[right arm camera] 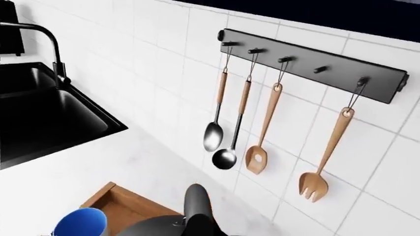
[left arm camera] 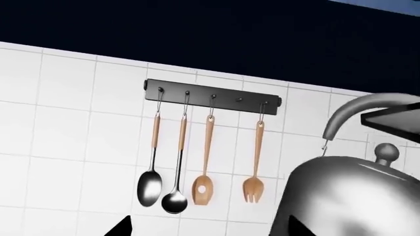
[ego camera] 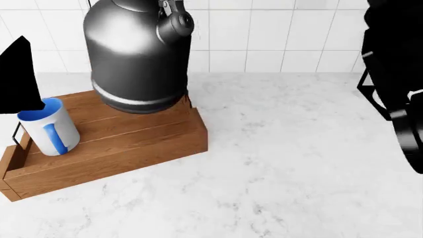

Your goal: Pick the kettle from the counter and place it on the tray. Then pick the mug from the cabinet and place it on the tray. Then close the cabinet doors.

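The dark grey kettle (ego camera: 135, 54) hangs upright above the far end of the wooden tray (ego camera: 119, 148). The white mug (ego camera: 49, 126) with its blue inside stands on the tray's near left end. My left gripper (left arm camera: 208, 232) is open and empty, to the left of the kettle (left arm camera: 354, 196), with one fingertip (left arm camera: 298, 228) showing against its body. Part of the left arm is the black shape (ego camera: 17, 74) above the mug. My right gripper (right arm camera: 198, 228) is shut on the kettle's handle (right arm camera: 196, 196). The right arm (ego camera: 396, 74) is at the far right over the counter (ego camera: 297, 163).
A black rack of hanging spoons and wooden utensils (left arm camera: 213, 93) is fixed to the white tiled wall behind the tray. The dark blue cabinet underside (left arm camera: 196, 29) runs above it; its doors do not show. A black sink (right arm camera: 39, 118) with a faucet (right arm camera: 46, 44) lies beyond the tray.
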Tool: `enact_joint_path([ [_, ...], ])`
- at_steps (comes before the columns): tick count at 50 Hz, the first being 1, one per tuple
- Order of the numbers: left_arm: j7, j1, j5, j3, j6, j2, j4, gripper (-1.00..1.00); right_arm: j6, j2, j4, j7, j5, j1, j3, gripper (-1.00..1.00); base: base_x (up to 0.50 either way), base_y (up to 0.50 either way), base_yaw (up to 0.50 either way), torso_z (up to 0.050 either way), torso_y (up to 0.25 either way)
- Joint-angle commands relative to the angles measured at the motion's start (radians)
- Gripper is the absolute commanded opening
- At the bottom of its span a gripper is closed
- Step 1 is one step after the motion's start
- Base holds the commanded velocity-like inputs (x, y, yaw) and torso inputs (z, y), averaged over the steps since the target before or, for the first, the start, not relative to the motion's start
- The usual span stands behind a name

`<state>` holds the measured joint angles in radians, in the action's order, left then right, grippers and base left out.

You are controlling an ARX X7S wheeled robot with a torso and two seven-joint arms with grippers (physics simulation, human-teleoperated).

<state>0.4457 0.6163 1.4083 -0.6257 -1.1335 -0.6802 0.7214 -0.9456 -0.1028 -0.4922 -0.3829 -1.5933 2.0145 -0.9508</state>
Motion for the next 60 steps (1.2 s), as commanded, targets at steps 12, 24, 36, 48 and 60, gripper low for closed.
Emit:
enact_joint_path([
  [12,-0.125,-0.109,-0.069,-0.070,0.035,0.009,0.002,1.00,0.799,0.103,-0.194,0.099,-0.045,-0.080,-0.625,-1.00,0.00,0.00,0.00,0.001,0.002],
  [24,-0.202,-0.187,-0.154,-0.092,0.074,0.035,-0.016,1.00,0.854,0.103,-0.136,0.073,-0.006,-0.179,-0.621,-1.00,0.00,0.00,0.00,0.000,0.002],
  [36,-0.263,-0.246,-0.210,-0.125,0.113,0.052,-0.046,1.00,0.883,0.103,-0.090,0.057,0.005,-0.204,-0.621,-1.00,0.00,0.00,0.00,0.001,0.003],
  [48,-0.273,-0.262,-0.216,-0.133,0.124,0.055,-0.051,1.00,0.873,0.103,-0.085,0.056,0.022,-0.231,-0.620,-1.00,0.00,0.00,0.00,0.001,0.002],
  [60,-0.277,-0.275,-0.217,-0.144,0.132,0.056,-0.053,1.00,0.859,0.103,-0.078,0.068,0.033,-0.245,-0.620,1.00,0.00,0.00,0.00,0.001,0.003],
])
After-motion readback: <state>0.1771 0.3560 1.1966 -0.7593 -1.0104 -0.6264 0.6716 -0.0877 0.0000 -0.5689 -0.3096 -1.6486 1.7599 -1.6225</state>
